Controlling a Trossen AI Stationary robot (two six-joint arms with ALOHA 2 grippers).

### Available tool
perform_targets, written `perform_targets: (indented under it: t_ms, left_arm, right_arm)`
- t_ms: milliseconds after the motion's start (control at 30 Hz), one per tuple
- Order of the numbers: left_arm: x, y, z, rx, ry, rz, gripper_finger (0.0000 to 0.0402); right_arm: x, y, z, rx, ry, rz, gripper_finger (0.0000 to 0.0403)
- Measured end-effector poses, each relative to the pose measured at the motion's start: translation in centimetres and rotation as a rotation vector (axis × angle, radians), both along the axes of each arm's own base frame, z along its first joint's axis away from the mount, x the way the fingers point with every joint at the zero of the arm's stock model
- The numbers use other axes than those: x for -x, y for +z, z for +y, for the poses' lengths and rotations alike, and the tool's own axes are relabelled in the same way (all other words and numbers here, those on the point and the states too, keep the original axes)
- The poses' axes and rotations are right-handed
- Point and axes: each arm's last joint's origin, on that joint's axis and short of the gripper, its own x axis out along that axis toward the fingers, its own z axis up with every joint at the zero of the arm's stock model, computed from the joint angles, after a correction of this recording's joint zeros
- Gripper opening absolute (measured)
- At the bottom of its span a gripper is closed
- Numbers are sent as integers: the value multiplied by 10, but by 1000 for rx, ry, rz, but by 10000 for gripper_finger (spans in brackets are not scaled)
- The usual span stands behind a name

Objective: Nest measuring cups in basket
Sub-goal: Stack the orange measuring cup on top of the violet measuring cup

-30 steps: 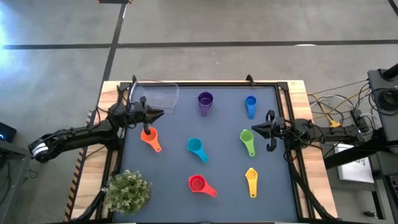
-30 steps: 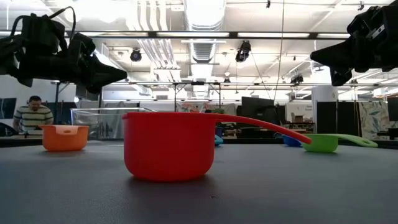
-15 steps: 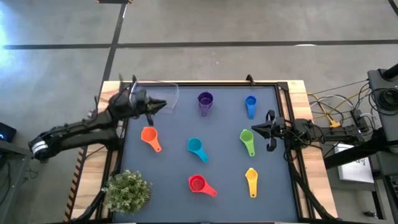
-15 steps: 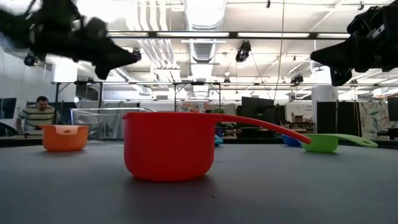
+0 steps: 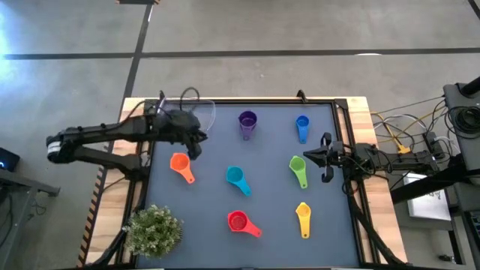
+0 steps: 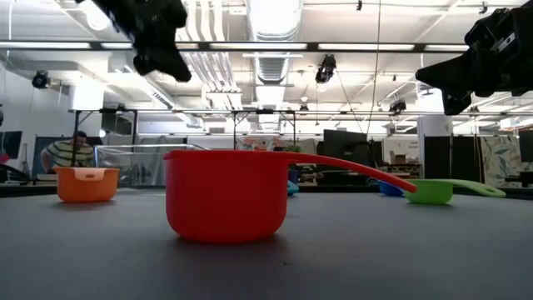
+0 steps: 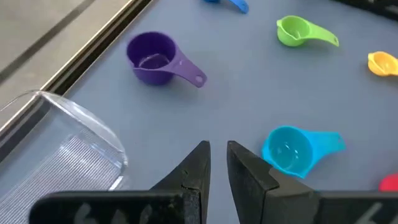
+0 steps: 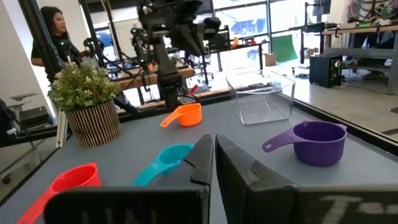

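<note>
Looking down in the high view: left end effector [image 5: 196, 140] sits over the far-left part of the worktop [image 5: 270, 225], just beside the clear basket [image 5: 196, 112] at the far-left corner, nothing in it. Orange cup [image 5: 178, 163] lies just near-side of it, handle running toward the near-right. Purple cup [image 5: 247, 120], blue cup [image 5: 302, 124], teal cup [image 5: 235, 177], green cup [image 5: 298, 166], red cup [image 5: 238, 221] and yellow cup [image 5: 303, 214] are spread out, none in the basket yet. Plant [image 5: 154, 231] at near-left corner. Right end effector [image 5: 309, 157] waits at the right edge, just beside the green cup.

Low view: left end effector [image 6: 175, 67] hangs high above the worktop, well clear of the orange cup [image 6: 87, 184] below. Red cup [image 6: 226, 202] fills the foreground. Right end effector [image 6: 429, 77] also high. A person sits in the room behind.

Left wrist view: fingers [image 7: 194, 168] nearly together with a thin gap, holding nothing. Basket corner [image 7: 68, 149] to one side, purple cup [image 7: 152, 57] ahead, teal cup [image 7: 289, 150] close by.

Right wrist view: fingers [image 8: 202, 155] pressed together, empty; purple cup [image 8: 320, 142] and teal cup [image 8: 165, 160] ahead.

Judgement: left arm is nearer the orange cup and basket, so orange looks like the likely first pick; the cup lies toward the near side from the end effector, so it needs to spread its fingers, come down, and line up across the handle's diagonal axis.
</note>
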Motion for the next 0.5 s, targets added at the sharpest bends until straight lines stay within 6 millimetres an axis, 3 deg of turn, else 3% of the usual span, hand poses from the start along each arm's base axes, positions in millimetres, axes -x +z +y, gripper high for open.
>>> perform_targets:
  t_ms: [233, 500]
  left_arm:
    - [-12, -3, -40, 34, 30, -3, 36]
    - [-8, -44, -53, 212, 203, 143, 70]
  right_arm:
    - [0, 0, 0, 0, 0, 0, 9]
    - [0, 0, 0, 0, 0, 0, 9]
